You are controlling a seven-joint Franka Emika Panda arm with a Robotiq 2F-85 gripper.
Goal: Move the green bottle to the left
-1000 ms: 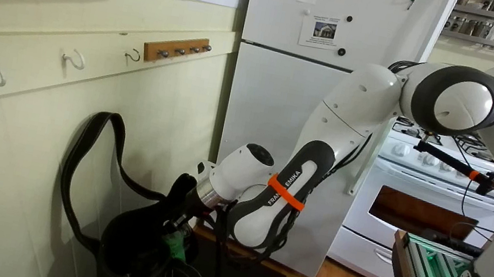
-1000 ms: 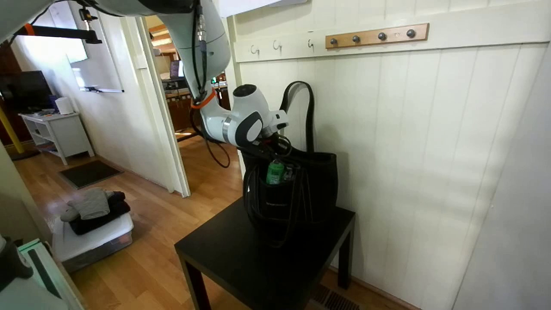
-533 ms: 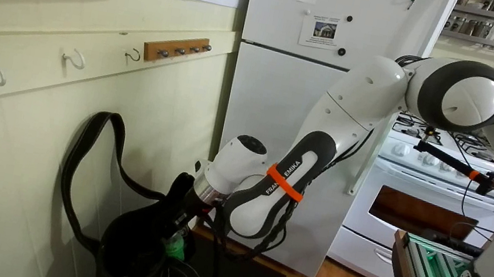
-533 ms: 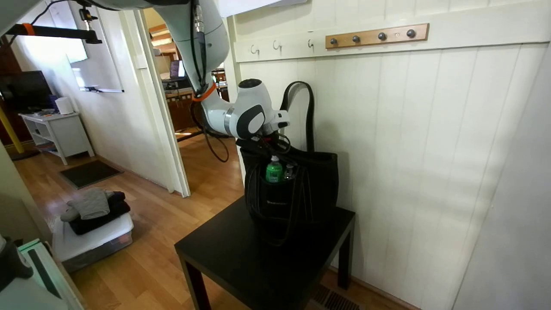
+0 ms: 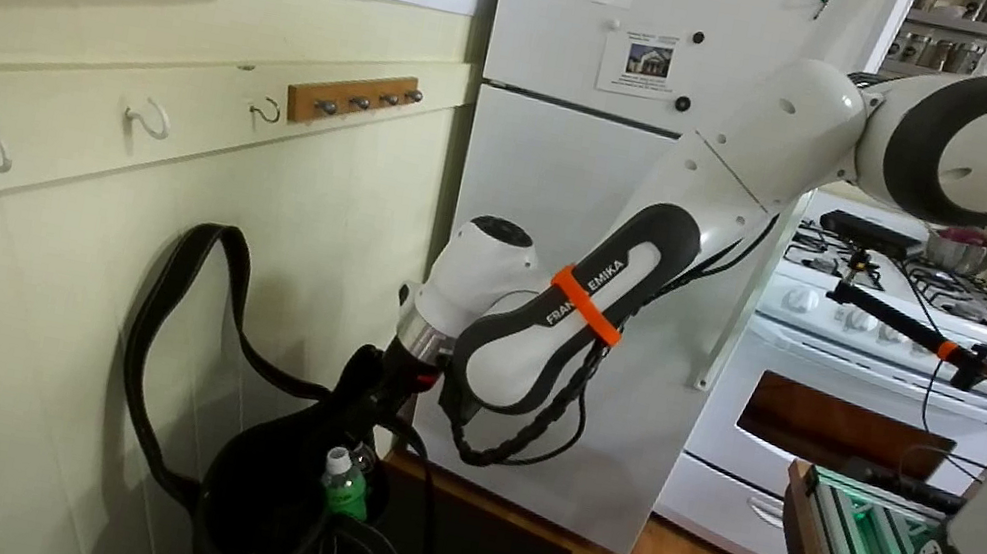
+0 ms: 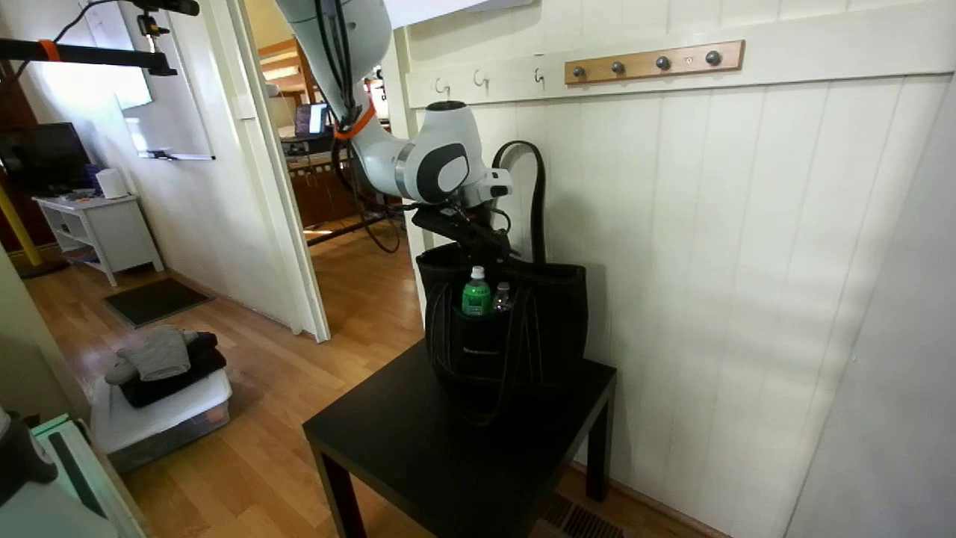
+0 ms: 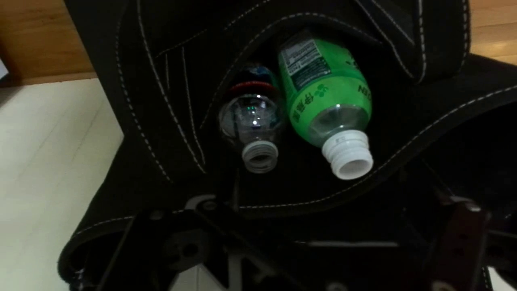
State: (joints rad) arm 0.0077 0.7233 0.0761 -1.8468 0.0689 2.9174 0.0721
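The green bottle (image 7: 329, 85) stands with a clear bottle (image 7: 256, 121) in the outer pocket of a black bag (image 6: 553, 321). Its white neck, uncapped, points up toward the wrist camera. In both exterior views the green bottle (image 5: 345, 484) (image 6: 476, 294) shows its pale top, and its lower part is hidden in the pocket. My gripper (image 7: 335, 198) is open, its dark fingers wide apart, with nothing seen between them. It hangs above the bag's rim, just behind and above the green bottle, apart from it. The fingertips blend into the black bag.
The bag rests on a black table (image 6: 388, 441) against a white panelled wall (image 6: 747, 261). Its looped strap (image 5: 148, 338) rises beside the gripper. A fridge (image 5: 558, 197) and a stove (image 5: 836, 409) stand behind the arm. Hooks and a wooden peg rail (image 5: 352, 98) line the wall.
My gripper has let go of the green bottle and opened, and the arm has risen away from it. The bottle's white top, earlier covered, now shows, and the bottle stays in the pocket.
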